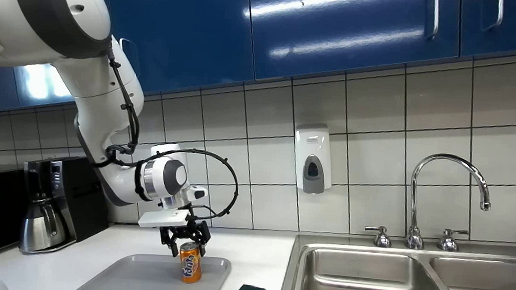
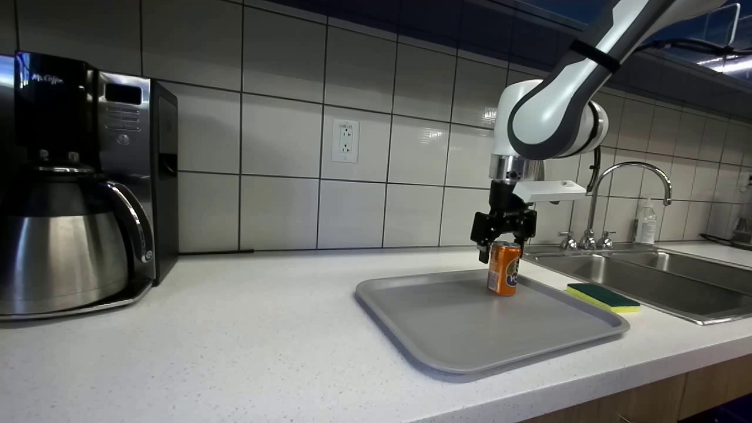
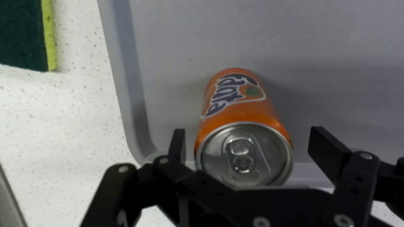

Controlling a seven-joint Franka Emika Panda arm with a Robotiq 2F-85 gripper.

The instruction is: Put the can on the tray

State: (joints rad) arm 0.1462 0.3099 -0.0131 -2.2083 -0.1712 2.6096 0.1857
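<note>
1. Holds jaws spread apart on the black two-fingered gripper point(image 3: 249, 143), with gaps either side of the small orange cylindrical silver-topped can point(image 3: 242, 116).
2. Shows the can upright on the flat light-grey rectangular tray point(image 2: 458, 329), toward twelve o'clock from its centre in an exterior view.
3. Shows the green-and-yellow rectangular sponge point(image 3: 23, 34) at ten o'clock from the can in the wrist view, just beside the tray.

In an exterior view the camera faces blue cabinets point(image 1: 342, 35) and sink point(image 1: 364, 266); in an exterior view, counter point(image 2: 235, 329) and tiled wall point(image 2: 282, 135), coffee maker point(image 2: 64, 194) near; the wrist view looks steeply down, close over the can point(image 3: 243, 119); all share the tray point(image 2: 470, 329) (cropped in two)
</note>
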